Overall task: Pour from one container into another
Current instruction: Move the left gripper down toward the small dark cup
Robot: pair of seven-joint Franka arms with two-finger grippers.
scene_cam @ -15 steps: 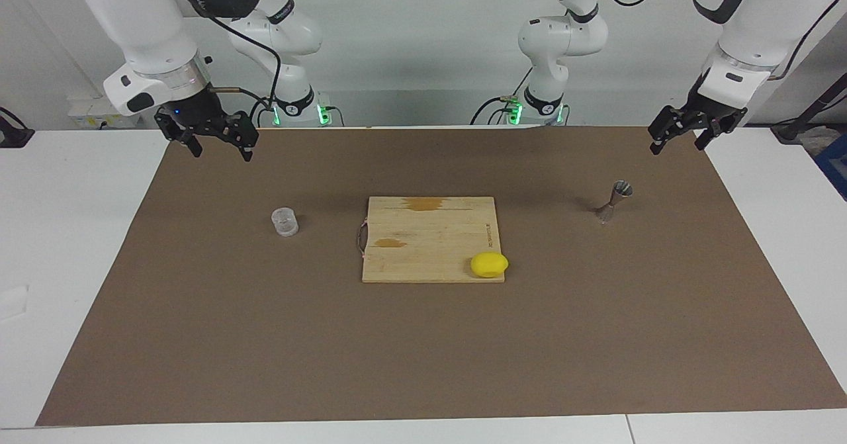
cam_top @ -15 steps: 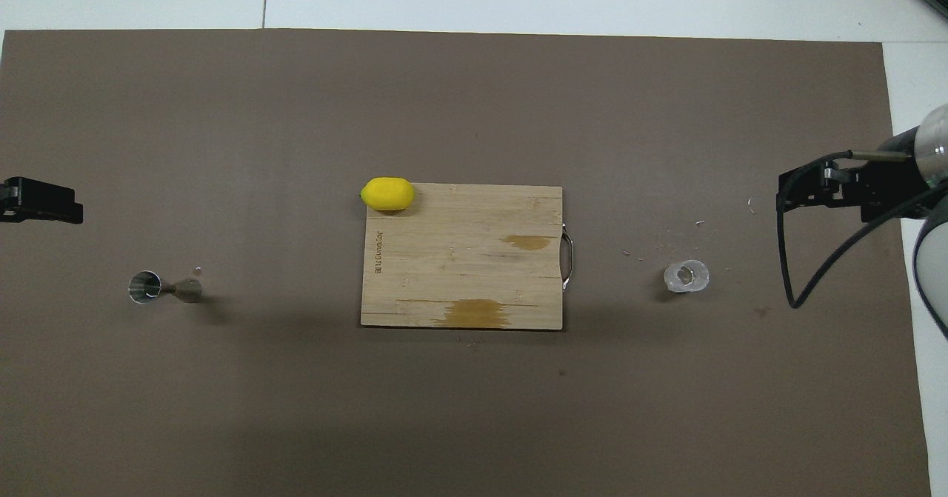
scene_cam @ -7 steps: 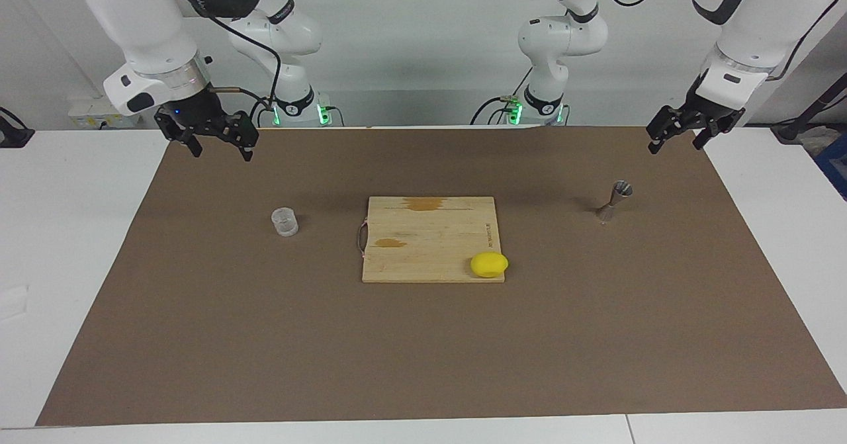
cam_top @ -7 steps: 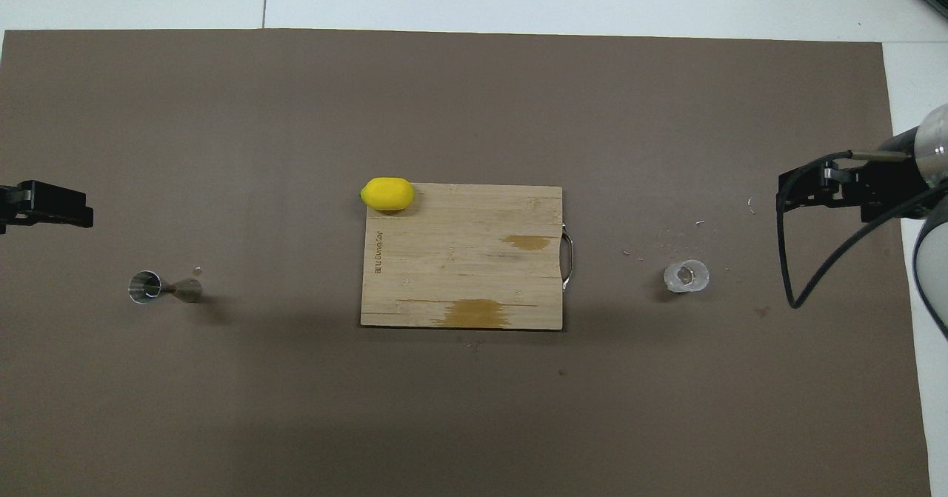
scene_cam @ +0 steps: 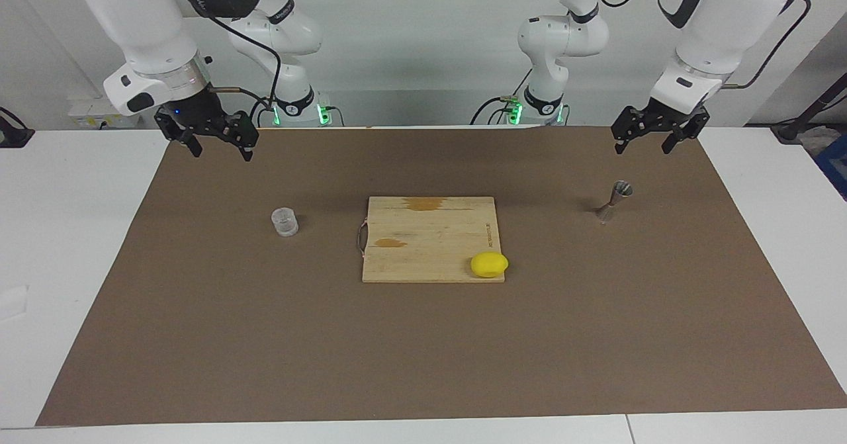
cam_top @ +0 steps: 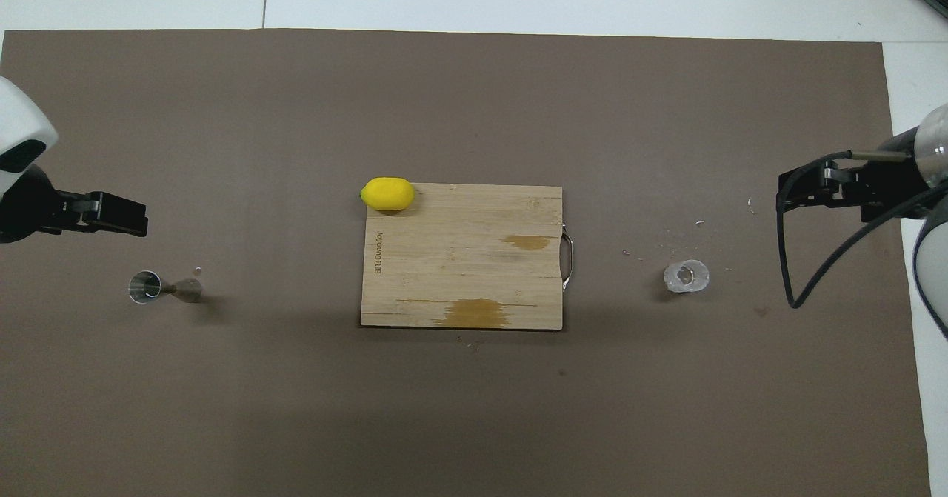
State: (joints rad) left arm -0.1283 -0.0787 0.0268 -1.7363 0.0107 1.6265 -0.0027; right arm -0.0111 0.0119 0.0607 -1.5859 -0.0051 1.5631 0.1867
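On the mat, I count:
cup (scene_cam: 285,222): one
jigger (scene_cam: 613,201): one
left gripper (scene_cam: 644,141): spread, empty
right gripper (scene_cam: 217,147): spread, empty

A white table (scene_cam: 73,232) under a brown mat (scene_cam: 423,351) — plain pale wall (scene_cam: 423,47).

This is a robotics lab: four white jointed robot arms (scene_cam: 152,27) (scene_cam: 708,20) bolted at the top of the frame, green status lights glowing at their bases, black cables trailing, a white table (scene_cam: 66,245) under a flat brown mat (scene_cam: 423,351), bare white wall above.
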